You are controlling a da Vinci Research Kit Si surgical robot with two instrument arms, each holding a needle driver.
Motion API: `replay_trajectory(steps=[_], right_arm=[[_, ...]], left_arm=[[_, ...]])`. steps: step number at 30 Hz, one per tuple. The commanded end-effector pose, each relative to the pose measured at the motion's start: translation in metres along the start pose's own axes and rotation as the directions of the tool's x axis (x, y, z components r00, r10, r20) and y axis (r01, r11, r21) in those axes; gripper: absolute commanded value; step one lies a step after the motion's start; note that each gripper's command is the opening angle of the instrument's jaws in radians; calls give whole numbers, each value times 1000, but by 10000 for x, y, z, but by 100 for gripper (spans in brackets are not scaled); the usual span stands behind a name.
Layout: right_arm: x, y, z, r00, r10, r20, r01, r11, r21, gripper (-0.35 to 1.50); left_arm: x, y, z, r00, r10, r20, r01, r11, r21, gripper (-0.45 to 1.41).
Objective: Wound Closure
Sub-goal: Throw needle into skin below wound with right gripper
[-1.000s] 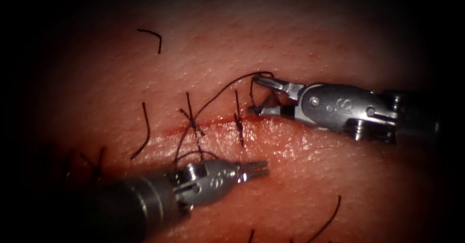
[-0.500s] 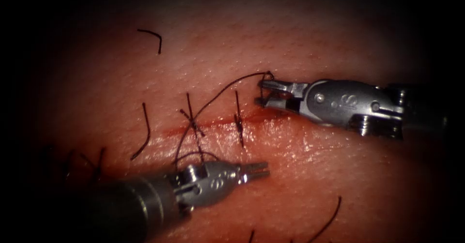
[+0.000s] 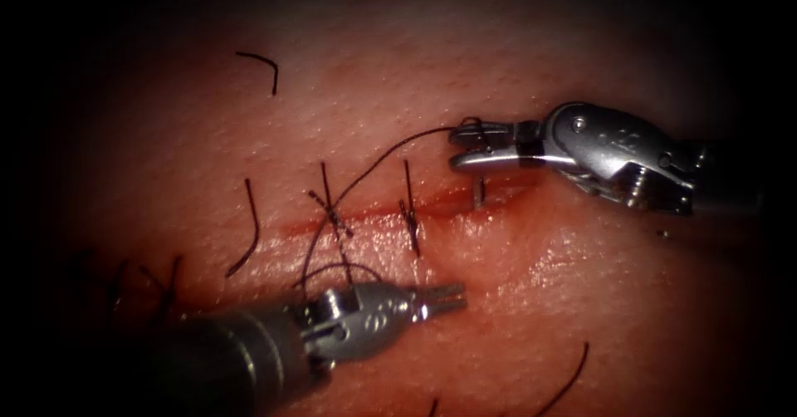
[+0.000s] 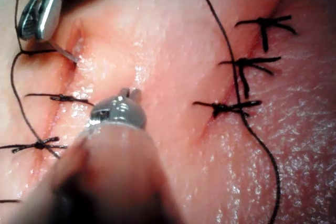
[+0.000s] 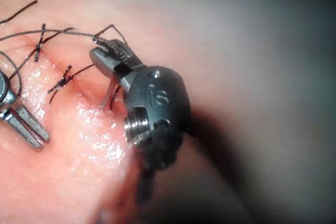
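Pink, glistening tissue [image 3: 531, 301] is spreading across the field, with the cut [image 3: 374, 213] running as a reddened horizontal line through its middle and red fluid [image 3: 465, 201] lying along the cut's right-hand stretch. Two finished stitches [image 3: 332, 209] are crossing the cut near its centre, and loose cut ends of thread [image 3: 249, 226] are lying on the tissue well apart from them. Entering from the lower left, the left arm's tool [image 3: 440, 298] is resting below the cut with its pincer closed and gripping nothing; its tip is lying just beside the tissue surface, clear of the stitches. Coming in from the right, the right arm's tool [image 3: 473, 147] is sitting just above the cut's right end with its pincer closed on the needle [image 3: 479, 191], gripping it near the thread end of its curve. From that grip the needle is hanging down with its lower end touching the tissue at the cut's lower edge; in the right wrist view the needle [image 5: 107, 95] is reaching the wet edge of the cut, though how deep it is seated cannot be told. Trailing from the right pincer, the thread [image 3: 374, 164] is sweeping left in a long arc, crossing the cut at the left stitch and curling toward the left tool's wrist.
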Motion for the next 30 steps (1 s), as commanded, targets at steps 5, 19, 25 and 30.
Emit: replay_trajectory(steps=[5,19,25,30], right_arm=[[-4,24,5,1000,8,-26,-7,1000,23,-35],[-36,23,-2,962,274,1,-273,959,73,-35],[-38,15,5,845,535,8,-532,839,114,-35],[-38,5,14,832,555,0,-549,822,155,-35]], left_arm=[[0,-2,8,1000,1,-3,-1,1000,-2,-11],[1,-1,11,1000,0,-2,0,1000,1,-11],[0,-1,10,1000,1,-2,-1,1000,-4,-11],[-1,-1,9,1000,2,-2,-2,1000,-5,-11]])
